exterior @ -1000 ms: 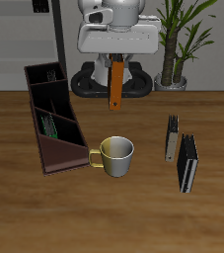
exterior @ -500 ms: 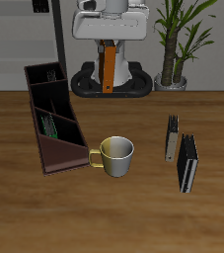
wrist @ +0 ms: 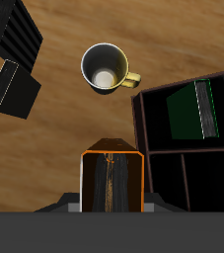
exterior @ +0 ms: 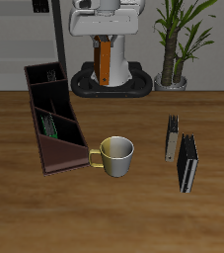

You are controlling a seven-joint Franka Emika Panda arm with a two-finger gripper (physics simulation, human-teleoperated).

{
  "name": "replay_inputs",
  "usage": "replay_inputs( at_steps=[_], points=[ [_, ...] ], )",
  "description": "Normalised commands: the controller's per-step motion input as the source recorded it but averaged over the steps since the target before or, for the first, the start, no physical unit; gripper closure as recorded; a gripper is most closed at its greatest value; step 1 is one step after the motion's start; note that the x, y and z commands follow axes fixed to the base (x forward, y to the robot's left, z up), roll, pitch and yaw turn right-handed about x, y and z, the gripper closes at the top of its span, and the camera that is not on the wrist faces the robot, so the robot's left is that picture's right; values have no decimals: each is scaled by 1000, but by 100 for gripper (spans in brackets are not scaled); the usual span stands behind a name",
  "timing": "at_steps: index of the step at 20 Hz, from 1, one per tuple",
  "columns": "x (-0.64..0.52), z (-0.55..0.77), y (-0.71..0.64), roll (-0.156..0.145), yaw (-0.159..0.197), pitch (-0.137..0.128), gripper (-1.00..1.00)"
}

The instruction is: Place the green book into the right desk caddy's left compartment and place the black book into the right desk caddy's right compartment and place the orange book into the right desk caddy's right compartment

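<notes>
Orange book (exterior: pixel 104 62) count: just one, and it's up in the air, hanging upright from the claw (exterior: pixel 106 38), clamped between its jaws at the book's top end, so the book sits straight below the claw. From the wrist camera the orange book (wrist: pixel 112 181) shows its top edge, right under the fingers.

Other stuff: one dark caddy (exterior: pixel 50 117) with three sections, one green book (exterior: pixel 48 125) standing in one of its end sections, one yellow mug (exterior: pixel 115 155) near the caddy's front end, and over at about 3 o'clock from the mug, two more books: a tan-grey one (exterior: pixel 171 145) and a black book (exterior: pixel 187 163).

Arm's pulled up high, back over the robot base, wrist pointing straight down.
</notes>
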Motion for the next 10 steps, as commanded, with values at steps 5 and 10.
replay_inputs(
  at_steps=[5,10],
  points=[
    [-553,6,-207,33,34,3,100],
    [-583,-62,-315,-12,24,1,100]
  ],
)
